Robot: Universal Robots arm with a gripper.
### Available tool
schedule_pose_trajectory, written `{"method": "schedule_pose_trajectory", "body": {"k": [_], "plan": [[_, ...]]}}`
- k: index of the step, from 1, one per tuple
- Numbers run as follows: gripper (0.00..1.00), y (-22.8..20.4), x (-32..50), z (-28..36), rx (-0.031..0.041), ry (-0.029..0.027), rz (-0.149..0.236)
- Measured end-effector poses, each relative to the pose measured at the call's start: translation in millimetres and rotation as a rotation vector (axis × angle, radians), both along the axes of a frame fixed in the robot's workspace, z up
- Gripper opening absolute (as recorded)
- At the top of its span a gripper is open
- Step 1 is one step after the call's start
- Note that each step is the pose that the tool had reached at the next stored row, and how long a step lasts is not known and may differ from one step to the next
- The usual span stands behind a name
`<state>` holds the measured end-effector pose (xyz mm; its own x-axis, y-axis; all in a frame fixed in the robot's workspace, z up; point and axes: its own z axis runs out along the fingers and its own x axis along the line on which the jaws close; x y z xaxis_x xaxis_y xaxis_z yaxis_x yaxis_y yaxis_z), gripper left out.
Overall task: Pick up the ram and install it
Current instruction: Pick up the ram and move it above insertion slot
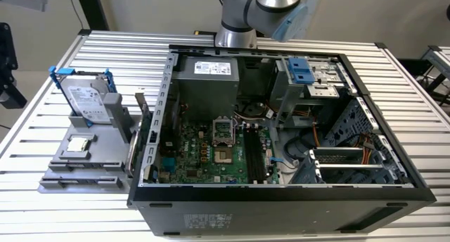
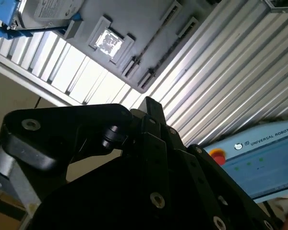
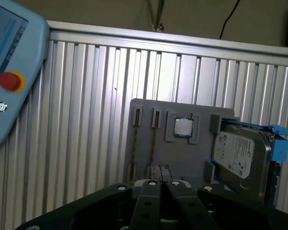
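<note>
Gripper (image 3: pixel 161 181) closed, well clear of gray tray (image 3: pixel 149 143) with CPU chip (image 3: pixel 183 127) and hard drive (image 3: pixel 237 155)

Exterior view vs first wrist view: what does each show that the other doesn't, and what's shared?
Exterior view adds: the open case, its motherboard and the arm. First wrist view adds: the shut gripper and a red button on a blue pendant. Both: the grey tray, CPU and hard drive.
</note>
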<state>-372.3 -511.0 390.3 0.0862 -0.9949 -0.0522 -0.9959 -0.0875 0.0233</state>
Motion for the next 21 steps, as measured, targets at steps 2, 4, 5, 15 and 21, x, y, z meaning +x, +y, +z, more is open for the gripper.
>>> {"method": "schedule_pose_trajectory", "body": {"k": [2,4,5,15,21], "plan": [[0.00,0.0,0.0,0.0,0.0005,-0.0001,0.000],[0.00,0.0,0.0,0.0,0.0006,-0.0001,0.000],[0.00,0.0,0.0,0.0,0.0006,0.0000,0.000],[1.00,0.0,0.0,0.0,0.0010,-0.0001,0.000],[1.00,0.0,0.0,0.0,0.0012,0.0000,0.000]]}}
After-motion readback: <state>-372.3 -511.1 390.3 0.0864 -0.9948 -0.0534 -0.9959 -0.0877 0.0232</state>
